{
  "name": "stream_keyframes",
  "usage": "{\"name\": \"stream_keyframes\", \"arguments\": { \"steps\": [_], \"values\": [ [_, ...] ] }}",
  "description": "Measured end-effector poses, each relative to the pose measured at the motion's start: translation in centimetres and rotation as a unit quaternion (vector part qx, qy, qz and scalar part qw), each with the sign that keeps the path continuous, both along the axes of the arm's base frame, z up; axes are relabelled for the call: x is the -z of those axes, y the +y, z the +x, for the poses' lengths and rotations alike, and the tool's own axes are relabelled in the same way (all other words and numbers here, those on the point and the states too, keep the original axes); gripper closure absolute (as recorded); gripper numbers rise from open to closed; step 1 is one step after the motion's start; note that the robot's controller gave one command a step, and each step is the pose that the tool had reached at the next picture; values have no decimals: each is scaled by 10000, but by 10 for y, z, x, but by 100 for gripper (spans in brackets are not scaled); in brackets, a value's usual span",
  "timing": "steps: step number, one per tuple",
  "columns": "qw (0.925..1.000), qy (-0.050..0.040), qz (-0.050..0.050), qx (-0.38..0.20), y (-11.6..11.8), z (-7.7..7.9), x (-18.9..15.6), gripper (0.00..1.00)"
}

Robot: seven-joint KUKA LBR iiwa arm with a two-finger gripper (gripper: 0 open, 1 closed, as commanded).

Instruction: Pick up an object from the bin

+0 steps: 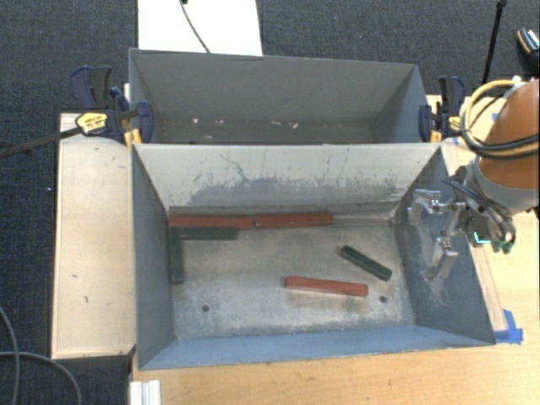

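Orange-covered and looped with yellow cable, the arm's wrist (513,137) stood highest in the camera view, at the right side of the grey metal bin (278,344). Below it the hand (440,260) hung over the bin's right sloping wall, close to the right edge of the flat floor; whether it was wide or narrow could not be told. Nearest to it on the floor lay a short dark green bar (365,261), tilted so that its right end pointed toward the front, and apart from the hand. Just in front of that bar and a little to its left lay a reddish-brown bar (325,287), nearly level across the floor, near the middle of the bin. Along the foot of the back wall ran two reddish-brown strips (251,221), set end to end. Directly in front of their left part lay a dark green strip (209,234), and a second dark green strip (175,260) ran from that corner toward the front along the left wall, the two together forming an L.
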State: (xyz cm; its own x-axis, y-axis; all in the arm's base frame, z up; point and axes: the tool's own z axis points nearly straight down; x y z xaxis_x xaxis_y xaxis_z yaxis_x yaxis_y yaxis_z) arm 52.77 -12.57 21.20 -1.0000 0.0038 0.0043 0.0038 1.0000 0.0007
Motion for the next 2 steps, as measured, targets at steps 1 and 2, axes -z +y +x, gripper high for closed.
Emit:
{"name": "stream_keyframes", "arguments": {
  "steps": [1,2],
  "values": [
    [9999,6,9,127,37,4,139,0],
    [9999,-31,-6,102,35,6,135,100]
  ]
}}
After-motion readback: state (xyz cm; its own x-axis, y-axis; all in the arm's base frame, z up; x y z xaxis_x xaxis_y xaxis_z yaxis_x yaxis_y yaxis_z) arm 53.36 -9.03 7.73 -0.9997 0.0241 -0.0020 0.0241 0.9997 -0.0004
